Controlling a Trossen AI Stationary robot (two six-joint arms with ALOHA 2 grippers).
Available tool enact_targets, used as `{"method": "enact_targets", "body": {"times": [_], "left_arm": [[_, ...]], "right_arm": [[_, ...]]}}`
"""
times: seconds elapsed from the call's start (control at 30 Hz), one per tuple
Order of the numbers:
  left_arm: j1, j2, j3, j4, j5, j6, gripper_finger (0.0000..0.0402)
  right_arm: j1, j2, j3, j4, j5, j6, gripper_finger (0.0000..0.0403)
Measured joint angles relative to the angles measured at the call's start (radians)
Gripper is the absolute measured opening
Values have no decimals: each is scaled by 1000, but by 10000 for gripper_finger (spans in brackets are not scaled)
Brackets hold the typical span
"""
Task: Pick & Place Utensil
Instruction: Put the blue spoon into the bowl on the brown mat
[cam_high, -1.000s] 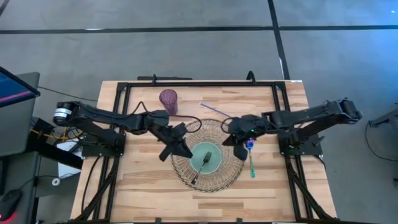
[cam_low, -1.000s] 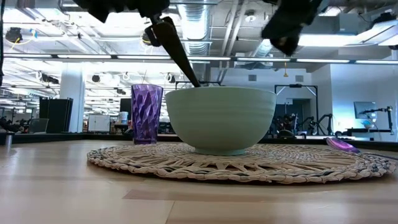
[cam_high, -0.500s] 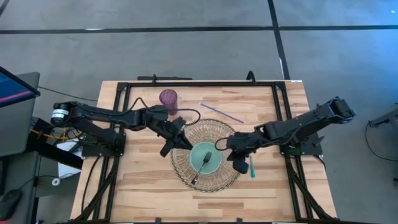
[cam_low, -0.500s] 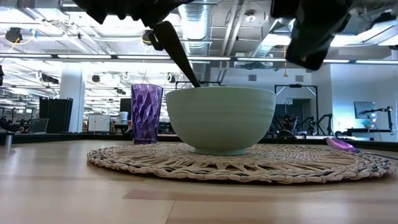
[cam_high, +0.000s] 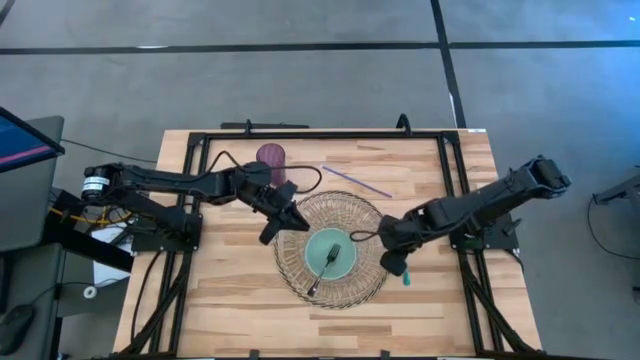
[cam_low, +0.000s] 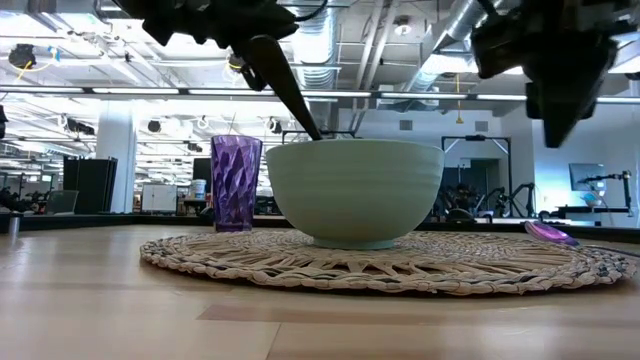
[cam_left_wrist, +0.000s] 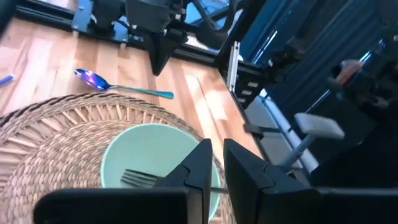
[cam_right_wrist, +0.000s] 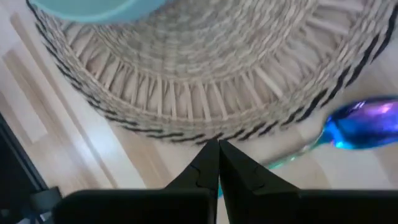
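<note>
A pale green bowl (cam_high: 346, 266) stands on a round woven mat (cam_high: 366, 216). A dark fork (cam_high: 325, 266) lies in the bowl, tines inside; its handle (cam_low: 290, 92) leans on the near-left rim and sticks up past it. A spoon with a blue-purple bowl (cam_right_wrist: 367, 123) and a teal handle (cam_high: 406, 279) lies on the table by the mat's right edge. My right gripper (cam_high: 392, 262) hangs shut above the spoon and well clear of the table. My left gripper (cam_high: 280, 222) hovers over the mat's far-left edge, its fingers a narrow gap apart.
A purple ribbed cup (cam_high: 271, 157) stands beyond the mat at the far left. A thin purple straw (cam_high: 356, 180) lies on the table behind the mat. Black frame rails run along the table's far, left and right sides. Bare wood lies at the table's near edge.
My right gripper has swung from the mat's far-right edge toward the table's near edge and now hangs over the spoon. My left gripper has drawn back from the bowl toward the far left. The fork and the bowl have stayed put.
</note>
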Motion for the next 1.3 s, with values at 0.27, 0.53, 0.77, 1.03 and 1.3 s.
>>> {"method": "enact_targets", "body": {"times": [0.27, 0.53, 0.77, 1.03, 1.3], "left_arm": [[0, -78, 0, -163, -201, 112, 42], [0, -207, 0, -304, -361, 151, 21], [-1, -287, 0, -347, -364, 187, 6], [-1, -383, -154, -296, -367, 187, 8], [-1, -533, -370, -103, -367, 155, 11]], "right_arm": [[84, 1, -1, -125, 64, 175, 75], [137, 2, -96, -118, 114, 503, 124], [156, 3, -200, -24, 155, 633, 133], [152, 31, -246, 44, 184, 637, 125], [152, 147, -246, 115, 183, 622, 128]]}}
